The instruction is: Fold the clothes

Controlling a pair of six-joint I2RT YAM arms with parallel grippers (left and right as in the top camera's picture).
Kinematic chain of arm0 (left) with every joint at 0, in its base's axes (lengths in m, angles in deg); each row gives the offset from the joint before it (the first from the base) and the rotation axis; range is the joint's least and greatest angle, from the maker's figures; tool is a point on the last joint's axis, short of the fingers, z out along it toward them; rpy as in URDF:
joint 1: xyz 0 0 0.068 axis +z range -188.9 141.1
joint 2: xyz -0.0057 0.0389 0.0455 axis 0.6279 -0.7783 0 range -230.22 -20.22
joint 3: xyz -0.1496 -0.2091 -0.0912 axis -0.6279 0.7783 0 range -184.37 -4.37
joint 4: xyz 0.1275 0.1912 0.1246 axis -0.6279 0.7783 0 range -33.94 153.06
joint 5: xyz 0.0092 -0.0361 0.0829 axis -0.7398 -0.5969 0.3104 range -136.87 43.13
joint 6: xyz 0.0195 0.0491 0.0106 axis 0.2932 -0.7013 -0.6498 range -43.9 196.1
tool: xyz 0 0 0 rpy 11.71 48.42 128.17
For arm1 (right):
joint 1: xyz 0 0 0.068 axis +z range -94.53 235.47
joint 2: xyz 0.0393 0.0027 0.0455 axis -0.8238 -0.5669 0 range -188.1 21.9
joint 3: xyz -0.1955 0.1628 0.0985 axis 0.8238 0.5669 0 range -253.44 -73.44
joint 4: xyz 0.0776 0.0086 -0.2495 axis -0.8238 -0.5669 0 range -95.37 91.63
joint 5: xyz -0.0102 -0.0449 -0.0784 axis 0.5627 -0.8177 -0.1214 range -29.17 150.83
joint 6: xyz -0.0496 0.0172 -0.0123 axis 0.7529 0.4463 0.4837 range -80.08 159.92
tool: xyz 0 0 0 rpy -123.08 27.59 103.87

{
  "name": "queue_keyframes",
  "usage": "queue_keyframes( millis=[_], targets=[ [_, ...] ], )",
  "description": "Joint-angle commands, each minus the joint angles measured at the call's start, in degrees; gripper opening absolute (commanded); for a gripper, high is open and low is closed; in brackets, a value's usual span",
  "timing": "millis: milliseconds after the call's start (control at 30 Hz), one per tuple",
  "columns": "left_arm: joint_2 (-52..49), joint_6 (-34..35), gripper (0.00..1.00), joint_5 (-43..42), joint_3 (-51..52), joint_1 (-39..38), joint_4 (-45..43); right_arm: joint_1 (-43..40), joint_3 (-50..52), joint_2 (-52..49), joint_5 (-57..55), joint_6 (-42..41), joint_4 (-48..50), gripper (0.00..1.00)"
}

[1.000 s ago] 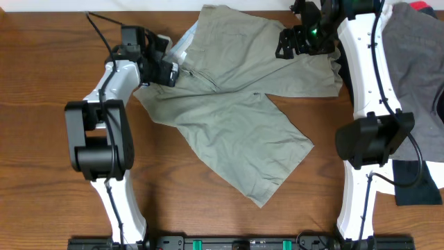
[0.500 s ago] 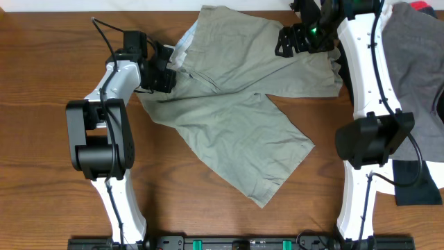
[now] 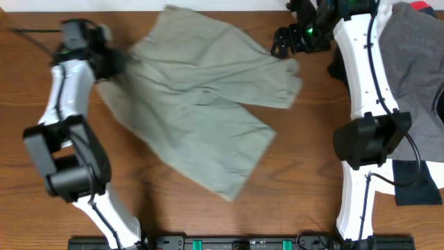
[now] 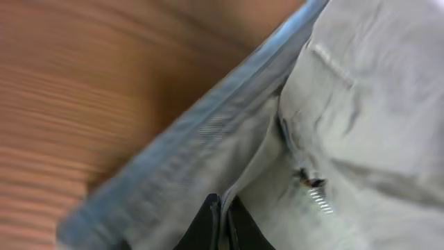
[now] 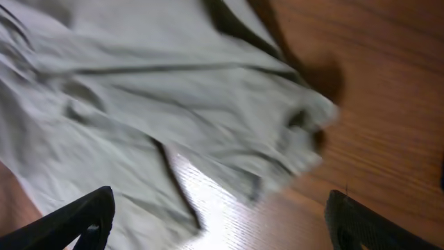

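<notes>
The light khaki shorts [image 3: 194, 104] lie spread and blurred across the middle of the wooden table, shifted toward the left. My left gripper [image 3: 118, 64] is shut on their waistband at the left end. In the left wrist view the black fingertips [image 4: 208, 226] pinch a fabric edge near the zip fly [image 4: 316, 198], with the pale inner waistband [image 4: 201, 139] beside it. My right gripper [image 3: 283, 40] hovers open at the shorts' upper right corner. In the right wrist view its fingers [image 5: 87, 217] stand wide apart over the shorts' edge [image 5: 173, 104], holding nothing.
A grey garment [image 3: 416, 69] lies at the right edge behind the right arm, with a black one [image 3: 416, 184] below it and a bit of red [image 3: 420, 5] at the top. Bare table [image 3: 312, 173] shows between the shorts and the right arm's base.
My left gripper closed on the waistband and swung far left, dragging the shorts leftward. The right gripper stayed near the top right, and the fabric slid out from under it.
</notes>
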Motion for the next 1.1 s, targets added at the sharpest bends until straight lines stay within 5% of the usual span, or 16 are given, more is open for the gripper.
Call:
queue_keyframes(
  millis=[0,67,100,133,367,400,467,1067],
  targets=[
    [-0.26,3.52,0.08,3.10,-0.61,0.44,0.63,1.44,1.64,-0.04,0.98,0.74,0.48,0.95],
    [-0.94,2.97,0.53,3.08,-0.24,0.42,1.46,1.99,2.32,-0.04,1.01,0.72,0.28,0.95],
    [-1.22,2.43,0.89,3.13,-0.22,0.37,1.64,2.27,2.58,-0.04,1.01,0.72,0.07,0.95],
    [-1.31,1.92,0.98,3.32,-0.22,0.37,1.88,2.62,2.60,-0.04,1.01,0.74,-0.44,0.94],
    [-0.50,2.01,0.98,6.49,-0.24,0.50,4.85,5.31,2.91,-0.22,0.55,0.13,-0.98,0.88],
    [-0.24,2.05,0.98,6.47,-0.24,0.48,5.42,5.70,3.32,-0.26,0.28,-0.46,-0.26,0.75],
    [0.72,2.64,0.98,6.45,-0.24,0.48,7.04,6.80,5.64,-0.42,-1.31,-1.99,2.34,0.01],
    [5.38,2.91,0.98,6.43,-0.24,0.48,13.49,9.31,39.78,-0.48,-11.82,-12.83,35.41,0.01]
  ],
)
